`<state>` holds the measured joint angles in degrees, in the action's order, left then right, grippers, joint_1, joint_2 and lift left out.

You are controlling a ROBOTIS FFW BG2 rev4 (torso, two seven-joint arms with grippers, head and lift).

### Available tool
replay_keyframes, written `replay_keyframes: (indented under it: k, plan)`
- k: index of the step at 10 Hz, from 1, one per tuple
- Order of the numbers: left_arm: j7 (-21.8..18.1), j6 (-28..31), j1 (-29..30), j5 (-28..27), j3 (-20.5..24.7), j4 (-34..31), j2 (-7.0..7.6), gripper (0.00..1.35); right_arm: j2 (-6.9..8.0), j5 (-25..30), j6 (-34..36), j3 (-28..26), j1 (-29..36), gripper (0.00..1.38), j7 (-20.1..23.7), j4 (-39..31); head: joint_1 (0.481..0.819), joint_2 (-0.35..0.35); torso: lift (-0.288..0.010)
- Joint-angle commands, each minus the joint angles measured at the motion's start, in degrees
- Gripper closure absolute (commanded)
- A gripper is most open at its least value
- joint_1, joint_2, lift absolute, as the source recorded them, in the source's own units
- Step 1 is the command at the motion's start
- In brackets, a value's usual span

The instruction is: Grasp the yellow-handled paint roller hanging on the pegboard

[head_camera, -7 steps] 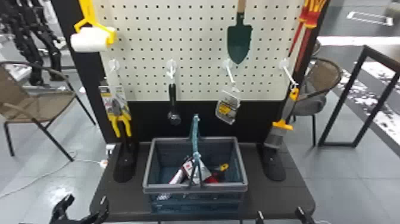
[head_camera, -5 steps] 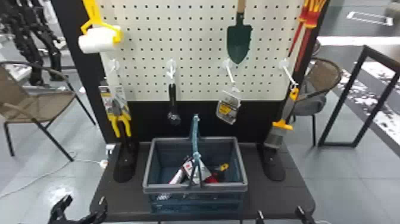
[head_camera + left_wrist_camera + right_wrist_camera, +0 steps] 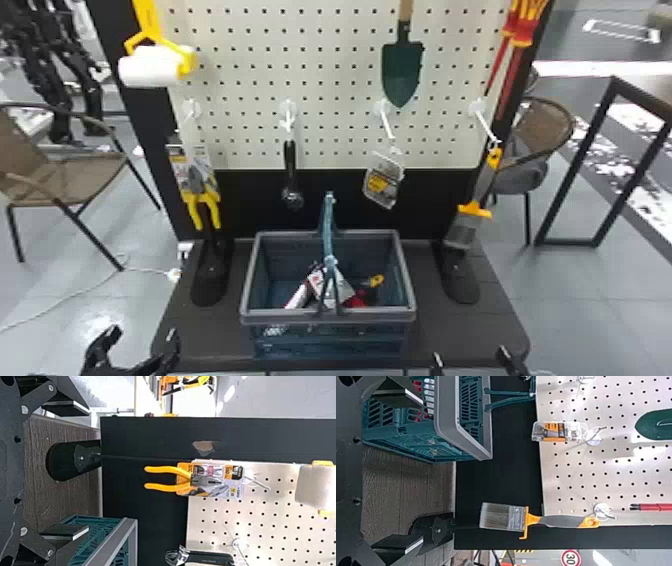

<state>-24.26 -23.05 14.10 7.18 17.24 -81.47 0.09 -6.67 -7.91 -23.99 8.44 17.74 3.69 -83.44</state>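
Roller [image 3: 150, 65] swung left, well beyond left gripper's [image 3: 144, 330] jaws.

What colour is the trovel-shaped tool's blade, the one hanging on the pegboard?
Dark green; the blade shows best in the head view.

From my remote seat, the head view looks forward and down from above, set farthest back, onto the pegboard [image 3: 250, 130], the basket [image 3: 280, 315] and the dark base [image 3: 450, 332]. My left wrist camera sits nearer, turned on its side, and faces the board's left part; it shares the pliers [image 3: 214, 215] and part of the paint roller [image 3: 150, 66] with the head view. My right wrist camera, also sideways and nearer in, faces the board's right part, sharing the paintbrush [image 3: 462, 232] and the trowel's green blade [image 3: 401, 70] with the head view. Both wrist views catch the basket, each from its own side.
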Motion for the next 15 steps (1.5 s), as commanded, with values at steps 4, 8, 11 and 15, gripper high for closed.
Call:
replay_keyframes:
  k: [4,8,11,15]
  plan:
    - [-0.4,10.0,-0.5,1.1,0.7,-8.4,-0.24,0.26,-0.27,0.0,0.0,0.0,-0.2,0.10,0.0,0.0,0.549,0.000,-0.100]
    - [-9.8,29.4,-8.6,-0.8,5.3,-17.8,-0.24,0.26,-0.53,-0.2,0.1,0.0,-0.2,0.10,0.0,0.0,0.549,0.000,-0.100]
    - [-12.0,40.3,-15.3,-1.5,6.1,-21.4,-0.09,0.26,-0.71,-0.2,0.4,0.0,-0.2,0.10,0.0,0.0,0.549,0.000,-0.100]
    - [-16.2,48.2,-27.3,0.5,6.8,-21.4,9.32,0.26,-0.71,0.1,0.5,0.0,-0.9,0.10,0.0,0.0,0.549,0.000,-0.100]
